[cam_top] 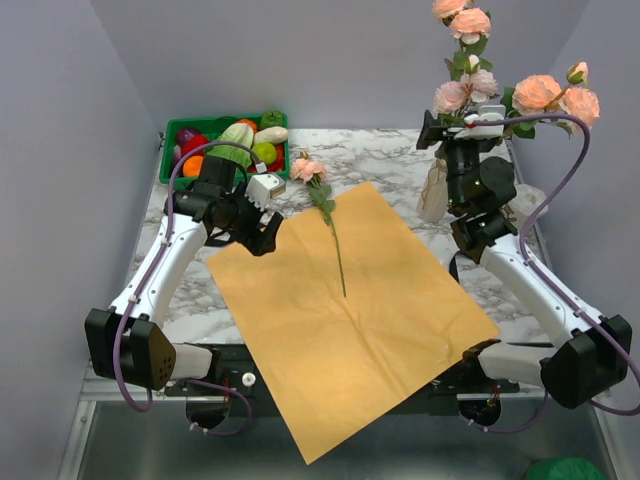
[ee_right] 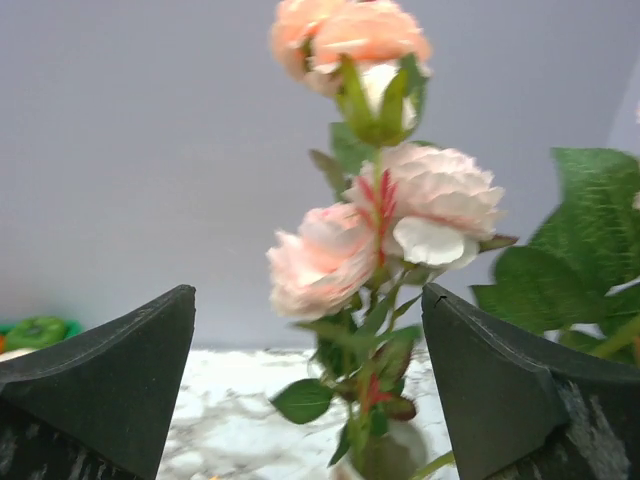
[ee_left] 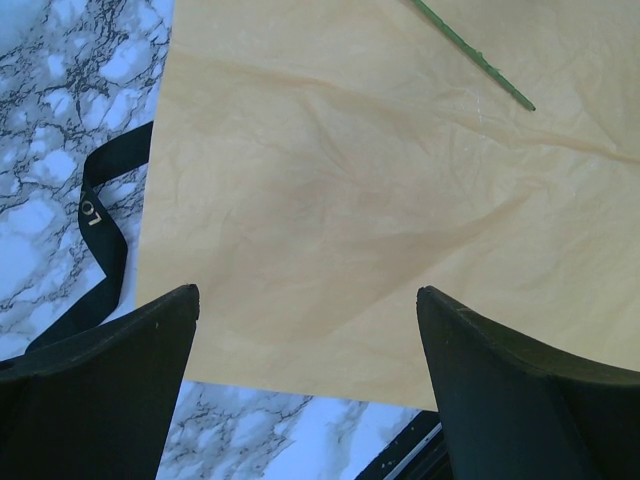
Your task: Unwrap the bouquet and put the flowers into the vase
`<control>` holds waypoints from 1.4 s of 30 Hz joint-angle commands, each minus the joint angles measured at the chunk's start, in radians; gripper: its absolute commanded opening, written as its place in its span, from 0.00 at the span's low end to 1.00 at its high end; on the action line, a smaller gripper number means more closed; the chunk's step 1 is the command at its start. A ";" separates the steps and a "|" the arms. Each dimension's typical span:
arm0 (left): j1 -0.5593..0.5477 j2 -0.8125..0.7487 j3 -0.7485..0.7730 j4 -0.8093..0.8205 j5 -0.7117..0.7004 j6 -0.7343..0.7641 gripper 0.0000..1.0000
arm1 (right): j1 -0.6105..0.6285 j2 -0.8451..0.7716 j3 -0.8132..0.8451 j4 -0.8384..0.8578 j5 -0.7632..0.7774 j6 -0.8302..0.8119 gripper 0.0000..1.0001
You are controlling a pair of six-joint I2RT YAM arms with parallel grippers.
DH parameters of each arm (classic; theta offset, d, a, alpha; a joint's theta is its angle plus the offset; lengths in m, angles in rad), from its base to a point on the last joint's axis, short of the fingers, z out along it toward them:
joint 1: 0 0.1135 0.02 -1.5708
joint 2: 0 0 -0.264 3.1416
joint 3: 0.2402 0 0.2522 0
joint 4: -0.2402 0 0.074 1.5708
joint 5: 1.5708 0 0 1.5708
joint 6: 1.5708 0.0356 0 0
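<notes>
Orange-yellow paper sheet (cam_top: 350,320) lay flat and unfolded on the marble counter (cam_top: 400,150). A single pink rose (cam_top: 308,168) lay across it, bloom just past the far-left edge and stem pointing toward the arms. Other roses (cam_top: 470,75) stood in the beige vase (cam_top: 433,190) at far right. Right pincer (ee_right: 308,290) was level with those blooms, jaws wide apart, gripping nothing. Left pincer (ee_left: 305,290) hung over the sheet's left edge, jaws apart, empty. Black ribbon (ee_left: 105,240) lay on the counter, running up to that edge.
</notes>
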State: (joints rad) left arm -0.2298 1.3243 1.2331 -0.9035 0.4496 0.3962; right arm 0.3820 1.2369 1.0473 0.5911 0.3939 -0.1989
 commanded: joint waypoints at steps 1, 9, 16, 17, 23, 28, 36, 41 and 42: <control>0.006 -0.010 0.009 -0.015 0.031 0.004 0.99 | 0.106 -0.017 0.019 -0.180 -0.026 0.023 1.00; 0.006 -0.008 0.028 -0.023 0.037 -0.014 0.99 | 0.328 0.250 0.166 -0.509 -0.041 0.196 1.00; 0.024 -0.019 0.049 -0.035 0.043 -0.022 0.99 | 0.336 0.548 0.407 -0.816 -0.102 0.381 1.00; 0.029 -0.019 0.052 -0.035 0.043 -0.025 0.99 | 0.336 0.570 0.419 -0.827 -0.119 0.395 1.00; 0.076 -0.043 0.057 0.014 0.028 -0.075 0.99 | 0.336 0.702 0.471 -0.883 -0.219 0.432 1.00; 0.127 -0.045 0.080 0.023 0.047 -0.086 0.99 | 0.336 0.786 0.528 -0.927 -0.230 0.440 0.90; 0.132 -0.046 0.097 0.002 0.034 -0.091 0.99 | 0.321 0.920 0.614 -0.993 -0.204 0.441 0.68; 0.132 -0.048 0.106 -0.014 0.055 -0.083 0.99 | 0.310 0.995 0.687 -1.027 -0.204 0.435 0.63; 0.132 -0.045 0.108 -0.017 0.061 -0.082 0.99 | 0.308 1.006 0.697 -1.040 -0.202 0.435 0.63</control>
State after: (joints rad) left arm -0.1040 1.2995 1.3067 -0.9012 0.4683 0.3168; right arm 0.7040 2.1918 1.6787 -0.3779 0.1913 0.2356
